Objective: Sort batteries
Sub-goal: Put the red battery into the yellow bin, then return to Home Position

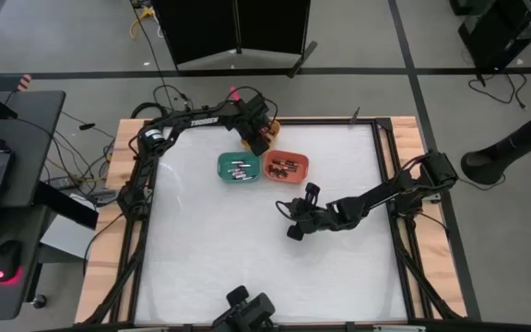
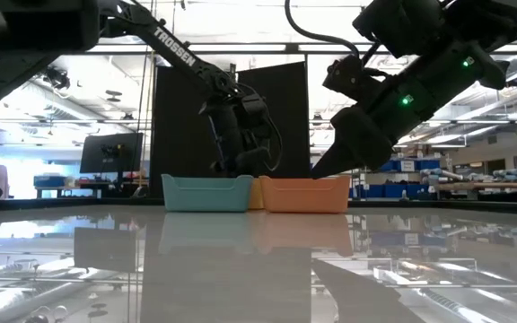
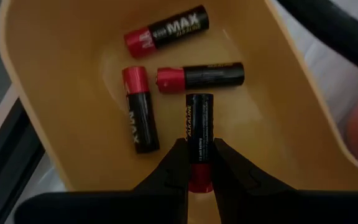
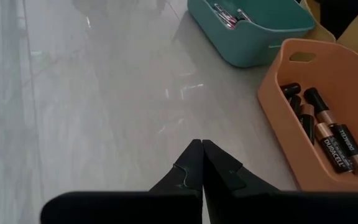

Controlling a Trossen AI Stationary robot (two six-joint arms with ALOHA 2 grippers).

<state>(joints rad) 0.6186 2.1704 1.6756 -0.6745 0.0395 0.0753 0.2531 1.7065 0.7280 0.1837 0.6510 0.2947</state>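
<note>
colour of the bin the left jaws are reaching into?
Yellow. The bin shows best in the left wrist view, where the left gripper grips a red-and-black battery.

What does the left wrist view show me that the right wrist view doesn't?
Only the left wrist view shows the inside of the yellow bin: three red-and-black batteries lying loose, and a fourth battery pinched in the left gripper.

Only the right wrist view shows the orange bin with its black-and-copper batteries, the teal bin, bare table, and the shut, empty right gripper.

Shared: just a corner of the yellow bin.
</note>
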